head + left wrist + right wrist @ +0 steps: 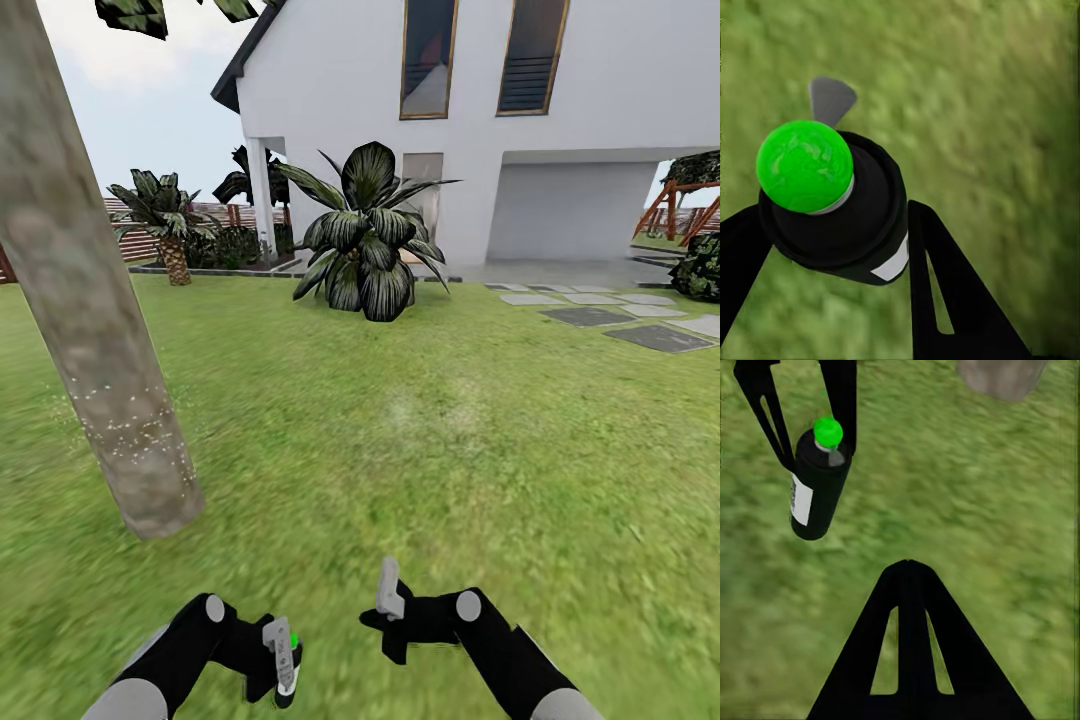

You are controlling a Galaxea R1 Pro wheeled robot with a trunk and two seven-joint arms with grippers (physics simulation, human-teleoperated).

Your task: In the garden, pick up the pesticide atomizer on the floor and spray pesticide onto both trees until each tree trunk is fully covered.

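My left gripper grips the pesticide atomizer, dark bottle with a green tip, low over the lawn; my right gripper holds nothing, and its fingers seem together. The speckled tree trunk rises ahead-left

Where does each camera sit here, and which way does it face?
Head: high, facing forward-down over lawn, tree trunk, house; both arms show.
Left wrist: beside left gripper, facing grass; fingers grip the atomizer.
Right wrist: behind right gripper, facing grass.
Shared: the atomizer appears in all three.
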